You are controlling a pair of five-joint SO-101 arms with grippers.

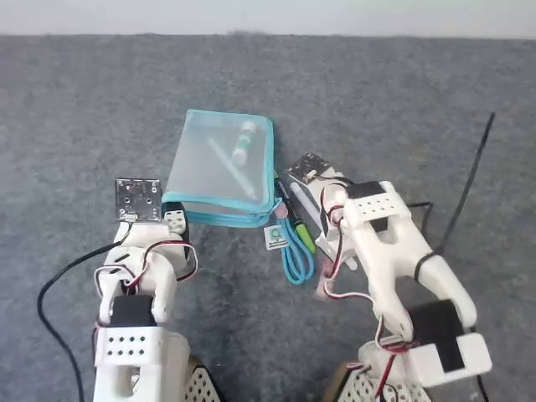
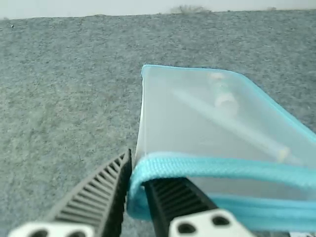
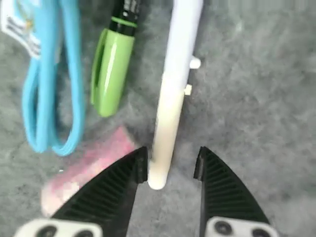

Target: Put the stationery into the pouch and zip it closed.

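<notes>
1. While the left gripper point(image 2: 137, 173) pinches the blue edge of the pouch point(image 2: 197, 123), the pouch lies on the tabletop point(image 1: 419, 100).
2. The right gripper point(image 3: 170, 162) is spread around the end of the white pen point(image 3: 174, 94), beside a green marker point(image 3: 111, 69).

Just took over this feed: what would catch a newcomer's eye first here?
The teal-edged pouch lies mid-table with stationery already inside, its corner pinched by the left gripper. Beside it the right gripper stands open around the end of a white pen, next to a green marker and a blue cord.
</notes>
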